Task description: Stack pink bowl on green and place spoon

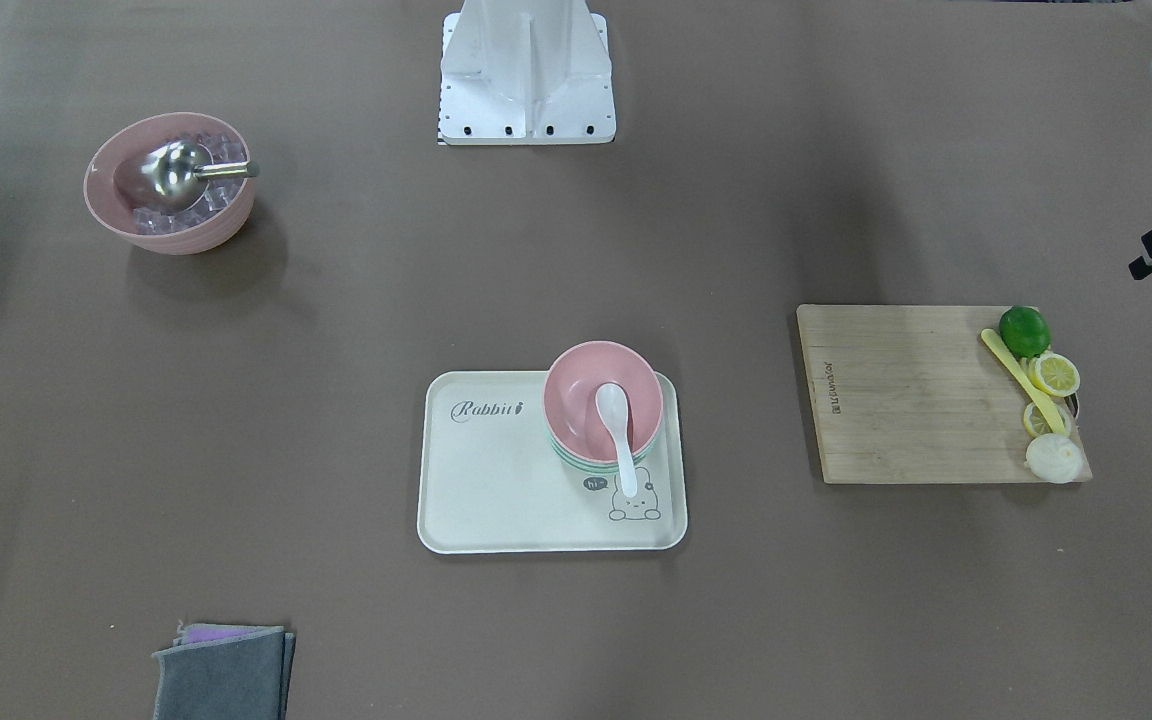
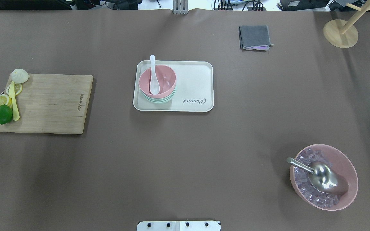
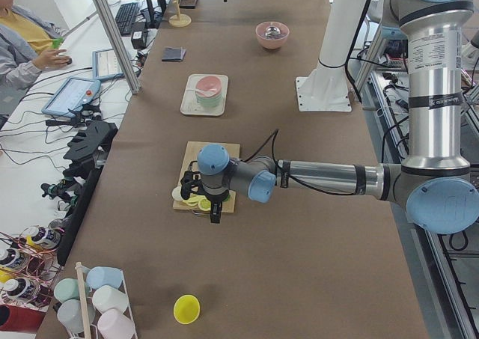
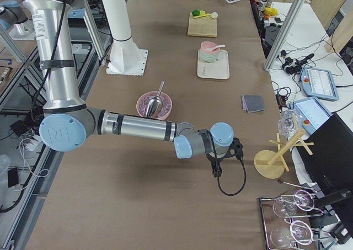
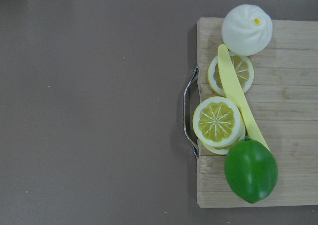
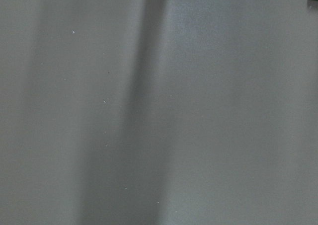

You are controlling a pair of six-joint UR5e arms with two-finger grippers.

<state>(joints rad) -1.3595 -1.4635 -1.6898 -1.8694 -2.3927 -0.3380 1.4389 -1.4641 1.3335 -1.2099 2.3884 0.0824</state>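
Observation:
A pink bowl (image 1: 576, 385) sits nested on a green bowl (image 1: 586, 466) on the cream tray (image 1: 496, 470), also seen from overhead (image 2: 164, 78). A white spoon (image 1: 621, 440) lies in the pink bowl with its handle over the rim. My left gripper (image 3: 215, 208) hangs above the edge of the cutting board, far from the tray. My right gripper (image 4: 216, 167) hangs over bare table beyond the ice bowl. Both are open. Nothing shows held in either.
A second pink bowl (image 2: 324, 176) holds ice cubes and a metal scoop. A wooden cutting board (image 2: 50, 102) carries a lime (image 5: 251, 170), lemon slices, a yellow knife and a bun. A grey cloth (image 2: 255, 37) and a wooden stand (image 2: 340, 32) are at the far side.

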